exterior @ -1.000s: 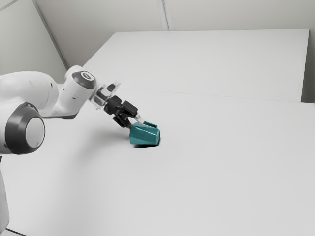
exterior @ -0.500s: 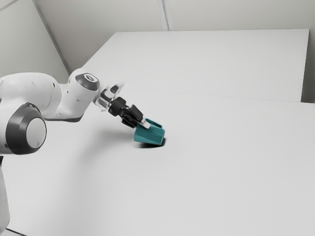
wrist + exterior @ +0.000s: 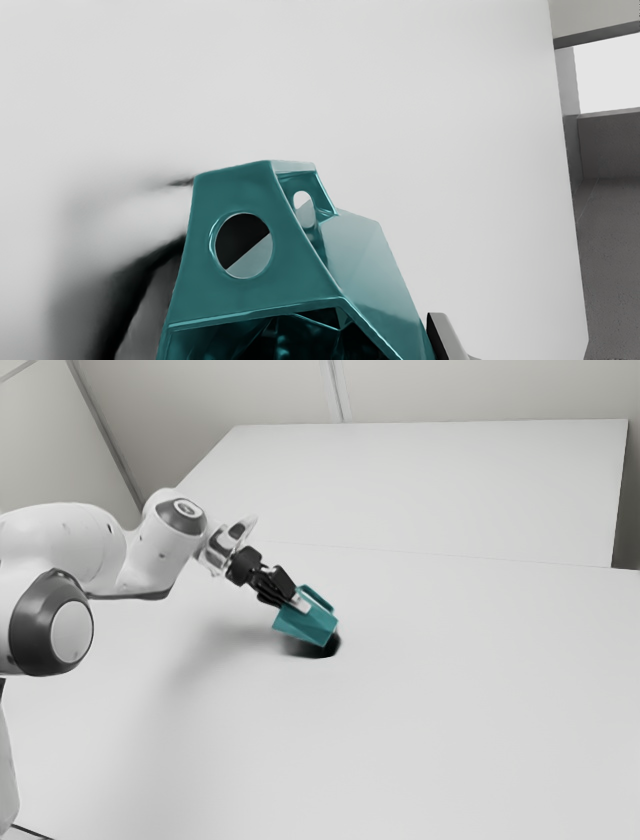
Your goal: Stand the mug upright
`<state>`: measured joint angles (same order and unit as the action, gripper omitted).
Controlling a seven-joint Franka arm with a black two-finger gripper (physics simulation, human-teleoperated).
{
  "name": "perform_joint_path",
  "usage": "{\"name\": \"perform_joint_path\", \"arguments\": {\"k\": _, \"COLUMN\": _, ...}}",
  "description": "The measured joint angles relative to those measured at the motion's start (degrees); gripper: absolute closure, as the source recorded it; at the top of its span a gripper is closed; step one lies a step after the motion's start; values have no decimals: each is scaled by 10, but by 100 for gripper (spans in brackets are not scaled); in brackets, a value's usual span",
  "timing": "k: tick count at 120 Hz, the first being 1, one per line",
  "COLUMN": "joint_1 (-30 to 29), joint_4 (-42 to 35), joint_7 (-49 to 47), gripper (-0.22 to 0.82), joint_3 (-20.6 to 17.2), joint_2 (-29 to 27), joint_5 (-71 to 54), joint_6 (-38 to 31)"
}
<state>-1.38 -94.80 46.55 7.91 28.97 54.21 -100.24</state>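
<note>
Since needing room to swing base under, holding teal faceted mug (image 3: 308,626) tilted over white tabletop (image 3: 450,690), at approx. 4 o'clock of black two-finger gripper (image 3: 300,603), ext. view. Got jaws clamped on opposite walls, prob. for firm grip w/o blocking handle (image 3: 320,597), at mug's 1 o'clock. Can't tell re: table contact.

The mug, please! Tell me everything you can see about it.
The mug is teal and shiny, maybe plastic or glazed pottery, with flat, angular sides, a round hole in one flat face and a loop handle on its upper side. It tilts over the table, not upright, its open mouth toward the gripper, whose fingers hold it from two sides.
</note>
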Motion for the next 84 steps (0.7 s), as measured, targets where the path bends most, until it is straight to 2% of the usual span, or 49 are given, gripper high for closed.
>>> {"name": "perform_joint_path", "arguments": {"k": 25, "joint_1": 17, "joint_4": 1, "joint_7": -6, "gripper": 77, "joint_3": 0, "joint_2": -36, "joint_5": -29, "joint_6": -2}}
{"name": "perform_joint_path", "arguments": {"k": 84, "joint_1": 75, "joint_4": -1, "joint_7": -80, "gripper": 78, "joint_3": 0, "joint_2": -106, "joint_5": -270, "joint_6": -13}}
